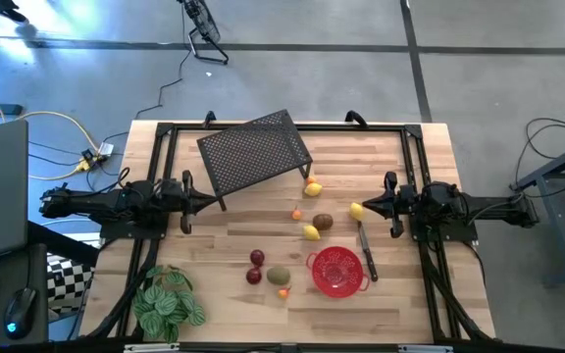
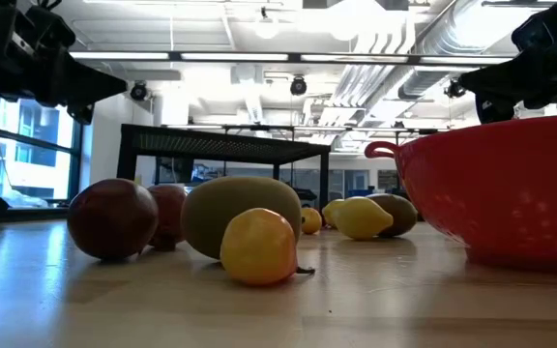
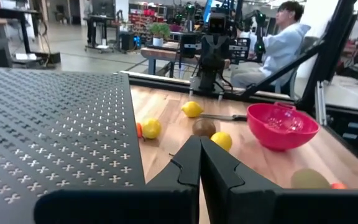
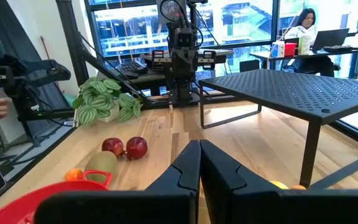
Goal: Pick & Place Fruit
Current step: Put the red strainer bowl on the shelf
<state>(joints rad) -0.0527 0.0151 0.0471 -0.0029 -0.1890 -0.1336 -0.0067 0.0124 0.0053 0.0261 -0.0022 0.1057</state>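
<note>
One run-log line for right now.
left pincer: shut, empty, left side | right pincer: shut, empty, right side | fruit: loose on table | red bowl: empty

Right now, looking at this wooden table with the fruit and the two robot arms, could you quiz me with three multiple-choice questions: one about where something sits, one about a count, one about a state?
1. Where does the green leafy plant sit on the wooden table in the high view?
A. The near corner on the left arm's side
B. Under the black perforated metal rack
C. Inside the red mesh bowl

2. How many dark red round fruits lie on the table?
A. None
B. Two
C. Five

3. What is inside the red mesh bowl?
A. Lemons
B. The knife
C. Nothing

Answers:
1 A: the plant is at the corner below the left gripper, clear of the black perforated metal rack.
2 B: a pair lies side by side near an olive-green oval fruit.
3 C: the high view shows only its bare mesh, with the right gripper shut and empty.
</note>
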